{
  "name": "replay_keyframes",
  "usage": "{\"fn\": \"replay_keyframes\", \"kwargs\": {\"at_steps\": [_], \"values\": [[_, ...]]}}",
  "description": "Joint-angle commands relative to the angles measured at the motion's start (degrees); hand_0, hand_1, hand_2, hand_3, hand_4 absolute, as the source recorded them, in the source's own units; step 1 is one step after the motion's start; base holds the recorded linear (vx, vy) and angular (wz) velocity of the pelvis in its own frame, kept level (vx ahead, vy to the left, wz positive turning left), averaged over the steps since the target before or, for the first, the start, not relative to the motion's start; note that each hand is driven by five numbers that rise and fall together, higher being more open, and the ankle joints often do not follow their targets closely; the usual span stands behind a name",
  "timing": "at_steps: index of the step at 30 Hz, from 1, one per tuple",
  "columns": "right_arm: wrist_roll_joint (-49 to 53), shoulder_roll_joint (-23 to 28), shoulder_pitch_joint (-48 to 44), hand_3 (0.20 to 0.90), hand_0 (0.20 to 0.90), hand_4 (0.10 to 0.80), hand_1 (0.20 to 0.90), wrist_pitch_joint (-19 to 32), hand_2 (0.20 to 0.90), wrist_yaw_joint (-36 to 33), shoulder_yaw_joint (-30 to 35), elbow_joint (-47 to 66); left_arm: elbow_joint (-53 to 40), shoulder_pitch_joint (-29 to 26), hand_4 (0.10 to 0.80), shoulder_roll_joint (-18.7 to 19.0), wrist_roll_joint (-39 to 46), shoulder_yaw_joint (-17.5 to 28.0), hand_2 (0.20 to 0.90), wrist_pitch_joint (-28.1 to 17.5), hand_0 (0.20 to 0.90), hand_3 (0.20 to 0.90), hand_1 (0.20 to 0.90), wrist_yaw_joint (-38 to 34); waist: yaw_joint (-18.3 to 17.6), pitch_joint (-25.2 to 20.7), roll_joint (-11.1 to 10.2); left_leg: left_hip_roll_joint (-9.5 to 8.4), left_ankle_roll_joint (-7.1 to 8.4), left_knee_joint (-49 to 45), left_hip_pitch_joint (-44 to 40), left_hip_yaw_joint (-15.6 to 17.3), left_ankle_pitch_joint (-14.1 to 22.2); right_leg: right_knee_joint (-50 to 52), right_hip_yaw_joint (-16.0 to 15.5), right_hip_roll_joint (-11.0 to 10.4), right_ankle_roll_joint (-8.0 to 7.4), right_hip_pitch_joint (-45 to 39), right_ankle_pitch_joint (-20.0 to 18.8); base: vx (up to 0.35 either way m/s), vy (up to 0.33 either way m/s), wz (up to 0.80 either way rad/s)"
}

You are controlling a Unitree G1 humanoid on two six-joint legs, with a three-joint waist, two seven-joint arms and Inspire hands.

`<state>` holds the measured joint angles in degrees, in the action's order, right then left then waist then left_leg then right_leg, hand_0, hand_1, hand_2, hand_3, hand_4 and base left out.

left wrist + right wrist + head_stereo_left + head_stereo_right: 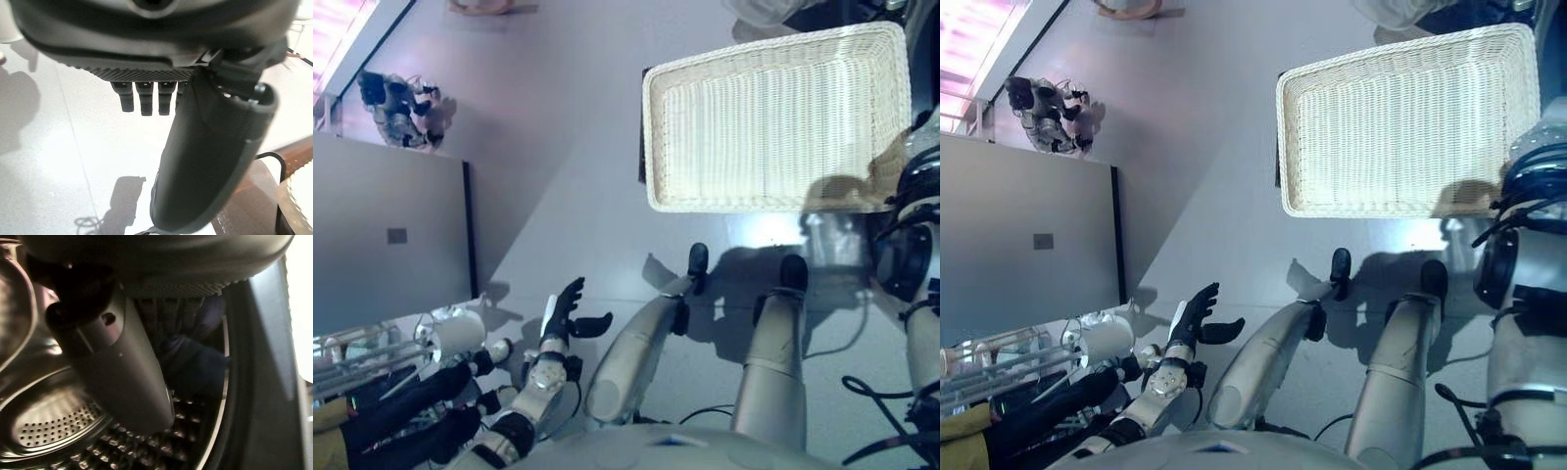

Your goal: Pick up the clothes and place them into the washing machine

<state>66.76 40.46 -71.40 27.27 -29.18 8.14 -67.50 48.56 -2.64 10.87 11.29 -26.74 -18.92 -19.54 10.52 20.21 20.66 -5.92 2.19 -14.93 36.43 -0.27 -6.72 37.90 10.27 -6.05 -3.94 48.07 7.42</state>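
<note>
A dark blue cloth [195,364] lies inside the washing machine's perforated steel drum [49,428], just past my right hand [122,362], which reaches in through the dark door rim [259,357]. The hand's thumb stands clear of the cloth. In the eye views the right arm [915,255] shows, at the right edge. The white wicker basket [773,201] rests on a brown stand ahead with nothing in it. My left hand [563,315] hangs open over the floor at the lower left, its fingers [146,100] straight and holding nothing.
A grey panel [382,230] stands at the left, with a metal rack and a white roll [455,335] below it. A small machine [401,103] sits on the floor at the far left. A brown stand [254,196] carries the basket.
</note>
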Motion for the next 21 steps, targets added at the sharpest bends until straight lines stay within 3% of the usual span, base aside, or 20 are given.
{"fn": "replay_keyframes", "kwargs": {"at_steps": [1, 10, 21], "values": [[-2.74, -0.87, 1.15, 0.900, 0.900, 0.800, 0.900, 4.15, 0.900, 5.44, -5.02, 5.41, 7.09, -0.55, 0.800, 2.89, 0.97, 4.07, 0.900, -0.54, 0.900, 0.900, 0.900, -2.26, 1.24, -5.11, -1.10, -1.04, -0.33, 0.70, 2.87, 3.07, 1.57, -7.40, -4.57, 2.13, 1.91, -3.68, -1.51, 0.017, 0.029, -0.06], [1.35, -11.98, 9.46, 0.900, 0.900, 0.800, 0.900, 4.44, 0.900, 9.79, -2.14, 8.92, 10.21, -0.63, 0.800, 2.49, 1.15, 4.50, 0.900, 0.35, 0.900, 0.900, 0.900, -0.62, 0.99, -5.71, -4.13, -0.79, -1.24, 3.16, -2.46, 2.26, 1.60, -12.19, -4.77, 2.37, 1.63, -10.68, -3.12, 0.027, 0.020, -0.09], [1.70, -27.02, 27.39, 0.900, 0.900, 0.800, 0.900, 4.14, 0.900, 13.66, -2.78, 18.46, 15.92, 0.75, 0.800, 1.84, 0.07, 8.30, 0.900, 2.27, 0.900, 0.900, 0.900, 0.95, -0.78, -6.63, -10.78, 0.28, -2.39, 6.18, -12.56, 1.57, 2.62, -19.27, -5.35, 2.16, 0.35, -22.76, -5.15, 0.058, 0.011, -0.07]]}}
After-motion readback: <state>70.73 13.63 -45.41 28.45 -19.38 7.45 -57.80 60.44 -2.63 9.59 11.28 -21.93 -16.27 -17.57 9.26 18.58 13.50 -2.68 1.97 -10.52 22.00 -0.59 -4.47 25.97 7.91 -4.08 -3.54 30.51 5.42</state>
